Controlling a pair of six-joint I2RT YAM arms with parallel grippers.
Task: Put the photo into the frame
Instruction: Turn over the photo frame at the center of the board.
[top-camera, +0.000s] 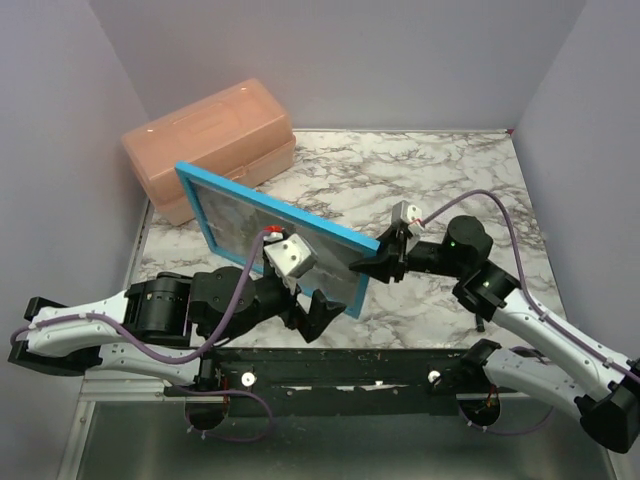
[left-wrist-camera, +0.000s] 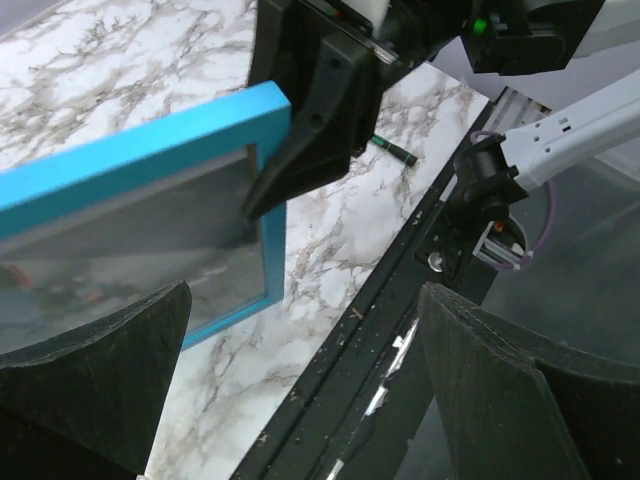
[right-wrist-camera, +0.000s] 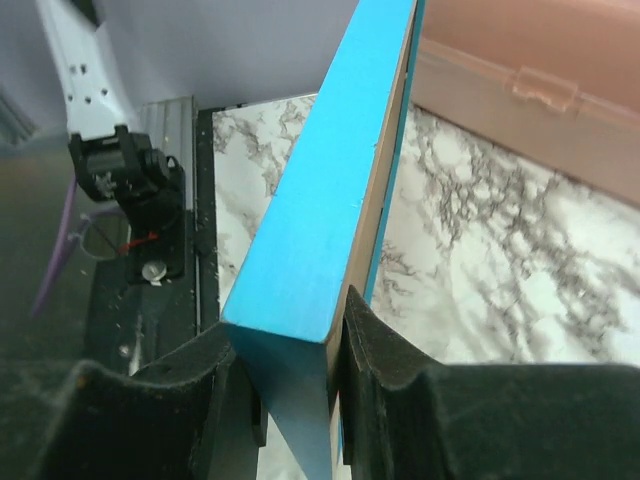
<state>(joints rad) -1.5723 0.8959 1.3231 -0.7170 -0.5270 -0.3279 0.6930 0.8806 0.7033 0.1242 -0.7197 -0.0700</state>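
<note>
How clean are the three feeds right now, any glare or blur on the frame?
Top external: even light, the frame sharp, its pane hazy grey. Left wrist: left gripper fingers dark and soft, pane murky. Right wrist: right gripper fingers soft, frame edge crisp.

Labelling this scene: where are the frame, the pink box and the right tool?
frame (top-camera: 275, 207): top view, upper blue rail.
pink box (top-camera: 205, 125): top view, lid.
right tool (right-wrist-camera: 290, 355): right wrist view, between fingertips.
</note>
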